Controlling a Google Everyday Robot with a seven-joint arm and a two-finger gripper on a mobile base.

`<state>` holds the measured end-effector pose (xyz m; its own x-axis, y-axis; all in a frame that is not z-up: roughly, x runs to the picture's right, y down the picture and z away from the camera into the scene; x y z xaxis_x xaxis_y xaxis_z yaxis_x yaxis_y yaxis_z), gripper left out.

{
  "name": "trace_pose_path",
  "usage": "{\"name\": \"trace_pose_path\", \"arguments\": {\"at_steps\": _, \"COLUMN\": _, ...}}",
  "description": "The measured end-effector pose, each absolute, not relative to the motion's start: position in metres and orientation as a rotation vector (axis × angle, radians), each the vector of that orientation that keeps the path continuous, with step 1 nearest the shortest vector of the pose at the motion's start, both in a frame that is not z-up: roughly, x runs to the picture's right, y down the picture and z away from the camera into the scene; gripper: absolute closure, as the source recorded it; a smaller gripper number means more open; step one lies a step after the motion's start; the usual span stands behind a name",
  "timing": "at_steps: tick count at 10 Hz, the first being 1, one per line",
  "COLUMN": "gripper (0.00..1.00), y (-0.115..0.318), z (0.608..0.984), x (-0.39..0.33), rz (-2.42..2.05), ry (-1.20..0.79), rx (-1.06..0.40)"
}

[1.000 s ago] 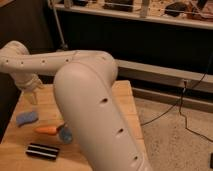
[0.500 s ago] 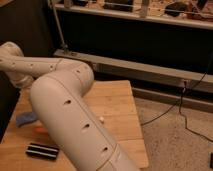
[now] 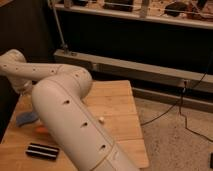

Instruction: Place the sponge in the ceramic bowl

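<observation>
Camera view: my arm (image 3: 75,125) nearly hides the carrot-like object beside the sponge (image 3: 27,119). Gripper (image 3: 23,90) near the table's (image 3: 117,102) left edge, its state I cannot tell; bare wood right.

sponge (image 3: 27,119): light-blue soft pad, lying flat near the 9 o'clock edge of the table (image 3: 116,102). carrot-like object (image 3: 41,129): only a reddish-orange sliver shows, just beside the sponge at its 4 o'clock, the rest hidden behind my arm (image 3: 75,131).
</observation>
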<state>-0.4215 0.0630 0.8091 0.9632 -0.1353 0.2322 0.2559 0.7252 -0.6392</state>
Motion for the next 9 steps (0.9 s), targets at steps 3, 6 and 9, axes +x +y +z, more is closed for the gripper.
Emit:
{"name": "trace_pose_path", "arguments": {"at_steps": 3, "gripper": 0.35, "y": 0.092, "z": 0.802, "x": -0.420, "rz": -0.173, "ry": -0.252, "rx": -0.783}}
{"name": "trace_pose_path", "arguments": {"at_steps": 6, "gripper": 0.35, "y": 0.125, "z": 0.794, "x": -0.422, "rz": -0.155, "ry": -0.333, "rx": -0.824}}
{"name": "trace_pose_path", "arguments": {"at_steps": 9, "gripper": 0.35, "y": 0.158, "z": 0.789, "x": -0.440, "rz": -0.196, "ry": -0.416, "rx": -0.814}}
